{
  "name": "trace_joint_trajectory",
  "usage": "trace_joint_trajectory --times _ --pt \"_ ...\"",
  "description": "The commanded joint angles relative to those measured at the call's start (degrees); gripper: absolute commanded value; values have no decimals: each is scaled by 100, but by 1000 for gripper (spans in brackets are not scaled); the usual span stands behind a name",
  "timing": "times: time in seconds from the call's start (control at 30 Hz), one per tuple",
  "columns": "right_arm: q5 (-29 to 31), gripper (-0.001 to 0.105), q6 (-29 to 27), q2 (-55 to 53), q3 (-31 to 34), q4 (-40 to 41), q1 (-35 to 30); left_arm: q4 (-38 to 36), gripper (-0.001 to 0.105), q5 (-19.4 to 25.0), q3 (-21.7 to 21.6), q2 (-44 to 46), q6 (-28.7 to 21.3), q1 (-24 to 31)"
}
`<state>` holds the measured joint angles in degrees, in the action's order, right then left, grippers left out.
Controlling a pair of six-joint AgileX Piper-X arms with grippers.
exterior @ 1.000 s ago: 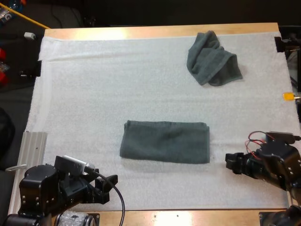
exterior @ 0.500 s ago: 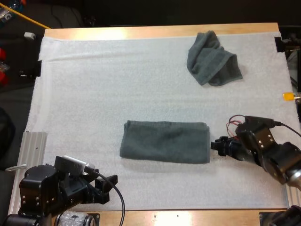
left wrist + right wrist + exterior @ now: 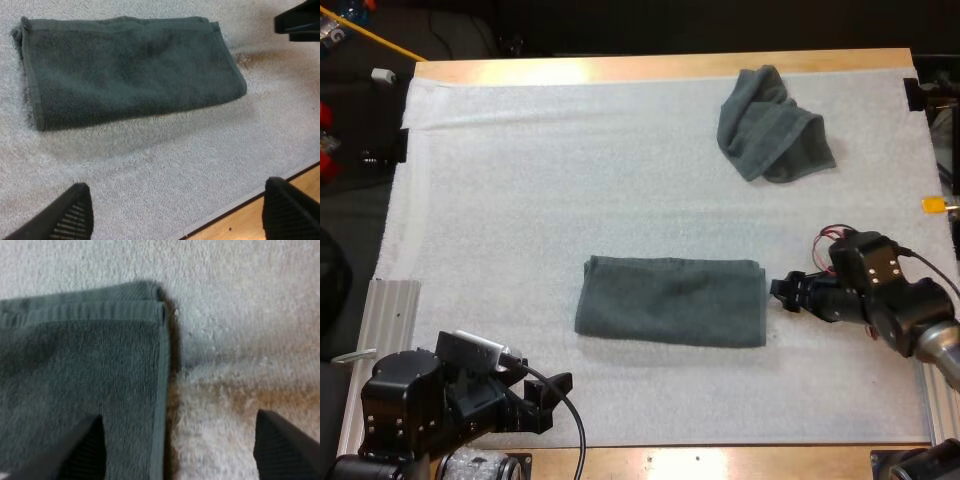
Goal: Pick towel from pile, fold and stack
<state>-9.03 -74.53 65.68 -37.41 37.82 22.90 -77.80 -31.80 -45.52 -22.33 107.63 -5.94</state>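
A folded dark grey-green towel point(image 3: 671, 300) lies flat near the middle of the white mat point(image 3: 550, 180). A crumpled towel point(image 3: 772, 126) of the same colour sits at the far right. My right gripper point(image 3: 786, 294) is open just off the folded towel's right edge, low over the mat. In the right wrist view its fingers point(image 3: 80, 452) straddle that edge of the folded towel point(image 3: 80, 385). My left gripper point(image 3: 552, 392) rests open near the front edge of the mat, short of the folded towel point(image 3: 125, 70). Its fingers point(image 3: 67, 215) hold nothing.
A grey metal rail point(image 3: 388, 315) lies along the mat's left side. The wooden table edge point(image 3: 700, 460) runs close in front of both arms. Bare mat stretches across the left and far-middle areas.
My right gripper has moved left and slightly away from me, from the front right of the mat up to the folded towel's right edge. The left arm and both towels stay where they were.
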Motion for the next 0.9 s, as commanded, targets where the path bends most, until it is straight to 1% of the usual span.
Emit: trace_joint_trajectory --times 0.0,0.2,0.33,0.43,0.57,0.73,0.87 --pt "-204 62 -66 77 69 -208 -25 9 69 -9 -34 16 -18 15" --pt "-853 62 -25 651 372 -817 -25 -63 69 -9 -34 16 -18 15" --pt "-927 62 17 941 477 -1182 -25 -143 69 -48 -34 16 -18 15" --pt "-1045 62 210 1186 517 -1516 -25 -173 69 -186 -34 16 -10 15" --pt "-1415 62 496 1507 516 -1940 -25 -173 69 -244 -34 16 3 15" --pt "-1453 62 910 1867 516 -2146 -25 -173 69 -340 -34 16 3 15" --pt "-1952 62 1014 2089 516 -2291 9 -173 69 -379 -34 16 3 15"
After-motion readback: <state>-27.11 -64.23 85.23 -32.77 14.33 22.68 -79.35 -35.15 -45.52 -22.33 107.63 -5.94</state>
